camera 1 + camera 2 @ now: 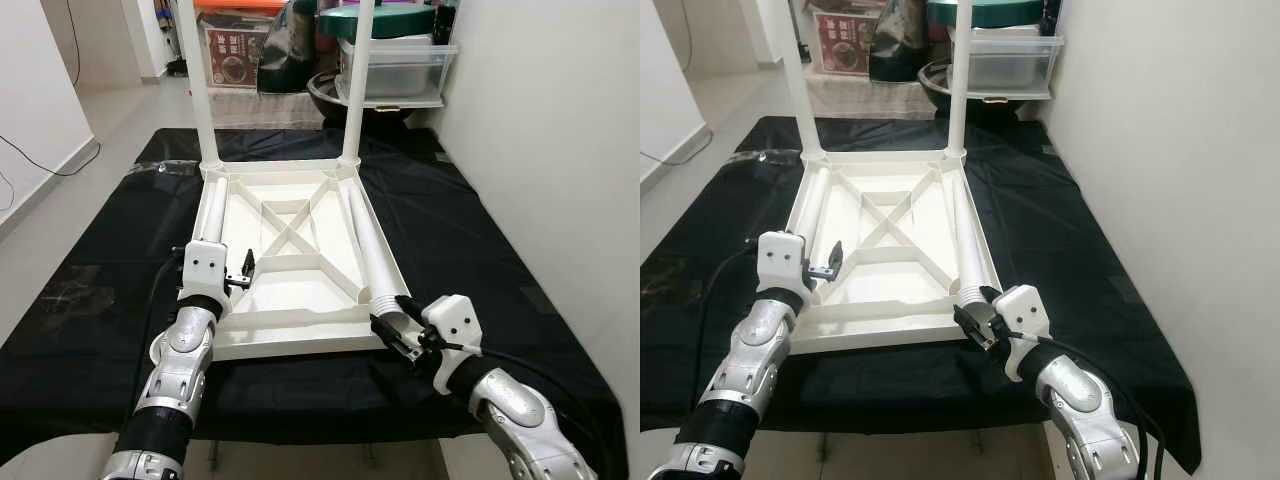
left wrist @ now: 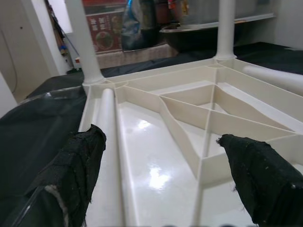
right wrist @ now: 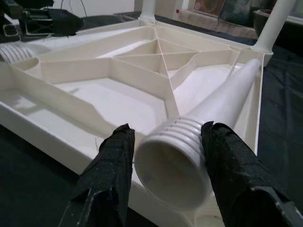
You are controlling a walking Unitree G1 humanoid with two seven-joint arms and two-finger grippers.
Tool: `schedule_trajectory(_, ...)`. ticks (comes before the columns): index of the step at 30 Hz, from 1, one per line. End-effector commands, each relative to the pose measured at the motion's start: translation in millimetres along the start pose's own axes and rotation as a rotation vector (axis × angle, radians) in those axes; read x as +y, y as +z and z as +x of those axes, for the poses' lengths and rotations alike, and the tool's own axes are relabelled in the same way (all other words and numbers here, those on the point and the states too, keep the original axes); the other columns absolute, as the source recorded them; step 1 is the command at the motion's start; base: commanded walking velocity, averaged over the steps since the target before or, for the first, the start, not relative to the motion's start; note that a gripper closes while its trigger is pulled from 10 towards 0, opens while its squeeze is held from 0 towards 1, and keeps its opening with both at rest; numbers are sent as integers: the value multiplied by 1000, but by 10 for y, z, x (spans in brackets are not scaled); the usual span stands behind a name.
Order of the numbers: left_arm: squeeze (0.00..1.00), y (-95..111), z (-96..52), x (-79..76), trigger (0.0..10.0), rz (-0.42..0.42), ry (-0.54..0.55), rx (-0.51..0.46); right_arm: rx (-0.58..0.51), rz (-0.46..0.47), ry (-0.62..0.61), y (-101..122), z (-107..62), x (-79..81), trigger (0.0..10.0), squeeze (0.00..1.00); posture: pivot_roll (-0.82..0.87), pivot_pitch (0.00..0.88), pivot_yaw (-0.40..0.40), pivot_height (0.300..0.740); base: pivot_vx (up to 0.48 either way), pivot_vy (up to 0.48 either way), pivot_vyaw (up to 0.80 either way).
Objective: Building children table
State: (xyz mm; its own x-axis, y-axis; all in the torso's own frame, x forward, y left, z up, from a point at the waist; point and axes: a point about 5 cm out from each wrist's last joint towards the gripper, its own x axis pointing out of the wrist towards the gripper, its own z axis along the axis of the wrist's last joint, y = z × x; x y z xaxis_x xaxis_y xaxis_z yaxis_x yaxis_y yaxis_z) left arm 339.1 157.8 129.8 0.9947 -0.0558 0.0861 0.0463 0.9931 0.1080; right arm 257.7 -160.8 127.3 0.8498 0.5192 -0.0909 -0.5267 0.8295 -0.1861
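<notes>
— What's the biggest thing down there?

— A black cloth (image 1: 480, 230) over the work table, and on it the white table (image 1: 290, 345) upside down, ribbed underside up, its long axis running away from the robot.

— Legs?

— Two far legs stand upright in the far corners (image 1: 200, 80) (image 1: 358, 80). Two more lie loose along the long sides: the left leg (image 1: 214, 205) in the left edge channel, the right leg (image 1: 378, 255) along the right edge, its ribbed open end pointing toward the robot, its narrow end toward the far corner.

— And the grippers?

— The right gripper (image 1: 398, 335) is at the near right corner, its fingers (image 3: 111, 170) on either side of the right leg's ribbed end, closed against it. The left gripper (image 1: 243, 275) hovers over the near left part of the table, fingers (image 2: 78, 165) spread wide and holding nothing, the left leg just beside one of them.
</notes>
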Motion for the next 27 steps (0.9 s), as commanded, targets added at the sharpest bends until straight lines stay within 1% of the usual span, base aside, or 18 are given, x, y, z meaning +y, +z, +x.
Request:
schedule_trajectory(1, 0, -89, -31, -10, 10000, 1, 0, 41, 61, 8, 12, -85, 13, 62, 10000, 0, 36, 0, -38, 740, 0, 0, 0)
schedule_trajectory(9, 0, -90, -31, 13, 10000, 5, 10, 41, 80, -10, -19, -92, 84, 68, 10000, 0, 41, 0, -43, 740, 0, 0, 0)
schedule_trajectory(10, 0, -95, -36, 16, 10000, 5, 12, 43, 86, -32, -20, -97, 104, 79, 10000, 0, 42, 0, -44, 740, 0, 0, 0)
schedule_trajectory(15, 0, -97, -39, 17, 10000, 5, 12, 44, 92, -58, -19, -102, 113, 82, 10000, 0, 43, 0, -46, 740, 0, 0, 0)
schedule_trajectory(19, 0, -107, -45, 24, 10000, 6, 14, 46, 91, -82, 10, -94, 73, 49, 10000, 0, 43, 0, -46, 740, 0, 0, 0)
schedule_trajectory(20, 0, -112, -47, 21, 10000, 6, 13, 48, 101, -97, 7, -103, 50, 11, 10000, 0, 36, 0, -43, 740, 0, 0, 0)
schedule_trajectory(25, 0, -116, -44, 6, 10000, 5, 10, 49, 123, -111, -40, -117, 43, -90, 10000, 0, 33, 0, -45, 740, 0, 0, 0)
schedule_trajectory(27, 0, -114, -43, 3, 10000, 4, 11, 48, 124, -111, -56, -113, 58, -105, 10000, 0, 35, 0, -46, 740, 0, 0, 0)
